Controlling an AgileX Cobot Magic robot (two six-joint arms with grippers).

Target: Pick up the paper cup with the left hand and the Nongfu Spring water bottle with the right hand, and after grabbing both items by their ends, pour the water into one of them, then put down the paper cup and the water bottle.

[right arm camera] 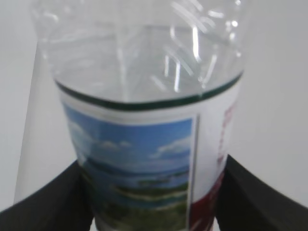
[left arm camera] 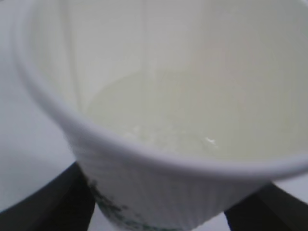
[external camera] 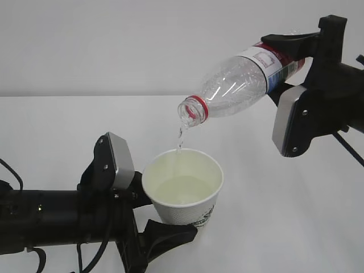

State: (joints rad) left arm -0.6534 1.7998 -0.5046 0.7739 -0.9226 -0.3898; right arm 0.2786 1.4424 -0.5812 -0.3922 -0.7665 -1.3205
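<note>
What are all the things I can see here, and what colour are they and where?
paper cup: one, white with a green print and a cream inside, held upright at the bottom middle, under the bottle's mouth.
water bottle: one, clear with a red neck ring and a red, white and blue label, tilted mouth-down at the upper right.
water: one thin clear stream from the bottle's mouth into the cup, plus a pool at the cup's bottom.
table: one, white, under everything.
left pincer: one, black with a grey plate, lower left, closed around the cup.
right pincer: one, black with a grey plate, upper right, closed around the bottle's labelled end.
</note>
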